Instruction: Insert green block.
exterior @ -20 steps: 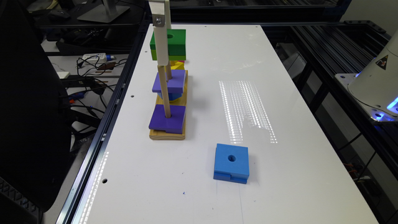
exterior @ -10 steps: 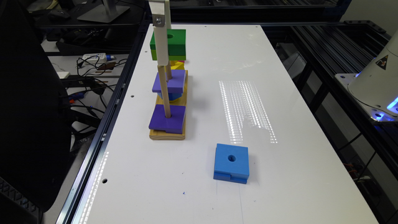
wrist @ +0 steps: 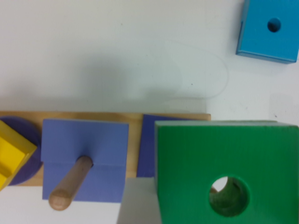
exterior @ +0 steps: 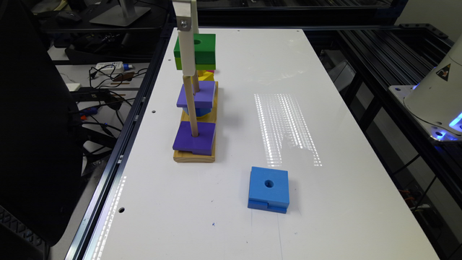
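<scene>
The green block (exterior: 204,50) hangs in the air above the wooden peg board (exterior: 195,156), and my gripper (exterior: 193,54) is shut on it. In the wrist view the green block (wrist: 196,149) looms large beside one finger (wrist: 138,207). It covers most of a purple block (wrist: 145,144) at the board's end. Through the block's round hole (wrist: 228,196) a bit of wooden peg shows, off to one side of the hole. The block sits above the peg's tip, not down on it.
A second purple block (exterior: 197,94) sits on the middle peg (wrist: 70,189), and a yellow block (exterior: 205,75) sits at the board's far end. The blue block (exterior: 269,189) lies loose on the white table (exterior: 325,216) toward the exterior view's right. The table edge and cables are on its left.
</scene>
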Controlling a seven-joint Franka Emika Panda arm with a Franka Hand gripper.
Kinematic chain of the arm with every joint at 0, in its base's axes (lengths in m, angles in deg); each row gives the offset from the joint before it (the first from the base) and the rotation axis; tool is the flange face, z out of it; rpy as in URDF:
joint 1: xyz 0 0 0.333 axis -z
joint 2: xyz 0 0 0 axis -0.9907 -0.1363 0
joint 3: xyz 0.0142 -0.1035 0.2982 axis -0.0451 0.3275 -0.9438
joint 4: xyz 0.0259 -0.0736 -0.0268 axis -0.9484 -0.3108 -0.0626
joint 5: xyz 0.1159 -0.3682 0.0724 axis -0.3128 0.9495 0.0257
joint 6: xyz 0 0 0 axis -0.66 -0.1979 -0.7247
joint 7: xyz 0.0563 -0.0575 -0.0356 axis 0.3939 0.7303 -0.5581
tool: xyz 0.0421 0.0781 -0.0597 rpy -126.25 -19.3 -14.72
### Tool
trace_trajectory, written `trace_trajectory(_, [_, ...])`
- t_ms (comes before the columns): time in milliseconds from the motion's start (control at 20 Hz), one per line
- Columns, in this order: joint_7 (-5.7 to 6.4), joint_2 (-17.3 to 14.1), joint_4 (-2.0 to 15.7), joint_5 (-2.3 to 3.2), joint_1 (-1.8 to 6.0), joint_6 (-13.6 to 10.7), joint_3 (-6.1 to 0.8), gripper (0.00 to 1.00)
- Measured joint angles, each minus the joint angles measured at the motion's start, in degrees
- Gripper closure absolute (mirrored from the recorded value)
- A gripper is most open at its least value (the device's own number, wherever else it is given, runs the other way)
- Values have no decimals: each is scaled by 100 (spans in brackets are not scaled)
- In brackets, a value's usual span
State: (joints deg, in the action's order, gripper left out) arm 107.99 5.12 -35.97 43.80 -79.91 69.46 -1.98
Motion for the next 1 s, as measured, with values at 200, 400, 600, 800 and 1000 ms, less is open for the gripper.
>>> trace_trajectory(200, [0, 0, 2, 0, 6, 14, 0, 100])
trace_trajectory(400, [0, 0, 2, 0, 6, 19, 0, 100])
trace_trajectory(600, [1, 0, 3, -1, 4, 36, -14, 100])
trace_trajectory(800, [6, -1, 3, -1, -8, 53, -26, 100])
trace_trajectory(1000, [7, -8, 5, -2, -18, 85, -28, 100])
